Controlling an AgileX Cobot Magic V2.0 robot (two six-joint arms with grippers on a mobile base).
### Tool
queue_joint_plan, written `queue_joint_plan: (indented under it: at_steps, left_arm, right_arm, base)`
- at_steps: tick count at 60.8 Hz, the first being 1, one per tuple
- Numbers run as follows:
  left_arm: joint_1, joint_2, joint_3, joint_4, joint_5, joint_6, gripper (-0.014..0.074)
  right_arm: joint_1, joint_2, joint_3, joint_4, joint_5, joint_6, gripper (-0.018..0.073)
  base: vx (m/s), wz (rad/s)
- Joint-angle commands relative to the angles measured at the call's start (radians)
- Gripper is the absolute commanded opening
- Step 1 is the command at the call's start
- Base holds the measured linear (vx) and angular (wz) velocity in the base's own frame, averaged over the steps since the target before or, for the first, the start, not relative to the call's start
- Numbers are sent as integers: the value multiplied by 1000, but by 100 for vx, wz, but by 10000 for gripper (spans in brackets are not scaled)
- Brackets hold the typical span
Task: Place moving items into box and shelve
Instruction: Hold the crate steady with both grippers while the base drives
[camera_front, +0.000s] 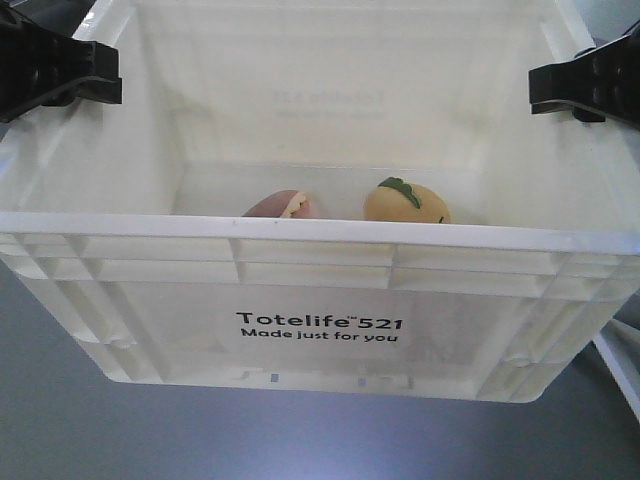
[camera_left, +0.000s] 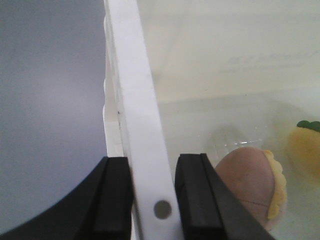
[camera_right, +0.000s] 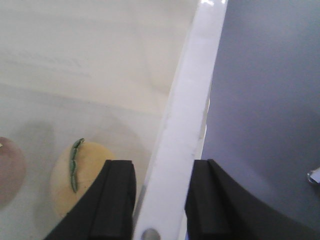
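Note:
The box (camera_front: 320, 228) is a large white ribbed crate printed "Totelife 521", and it fills the front view. Both moving items lie on its floor: a pinkish-brown plush (camera_front: 283, 206) on the left and a yellow-orange plush with a green leaf (camera_front: 405, 203) on the right. My left gripper (camera_front: 60, 65) clamps the left rim (camera_left: 135, 90), one finger outside and one inside, close to the pinkish plush (camera_left: 250, 180). My right gripper (camera_front: 590, 85) clamps the right rim (camera_right: 192, 90) the same way, beside the yellow plush (camera_right: 90, 170).
A plain grey surface (camera_front: 100, 430) lies below and around the crate, seen outside both side walls (camera_left: 50, 100) (camera_right: 270, 100). A white edge (camera_front: 620, 370) runs along the right border of the front view. A small metallic part (camera_right: 314, 176) shows at the right.

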Motion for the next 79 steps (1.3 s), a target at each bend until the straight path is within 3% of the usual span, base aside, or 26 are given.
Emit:
queue_joint_plan:
  at_steps: [1, 36, 79]
  left_arm:
    - [-5, -46, -50, -23, -121, 19, -6]
    - [-5, -46, -50, -21, -121, 19, -6]
    - [-5, -46, -50, -22, -121, 19, -6]
  right_arm:
    - [-6, -27, -44, -42, -113, 2, -5]
    - [-6, -27, -44, -42, -113, 2, -5]
    - [-6, -27, -44, -42, -113, 2, -5]
  base:
    - [-16, 74]
    - [-15, 68]
    - [-9, 41]
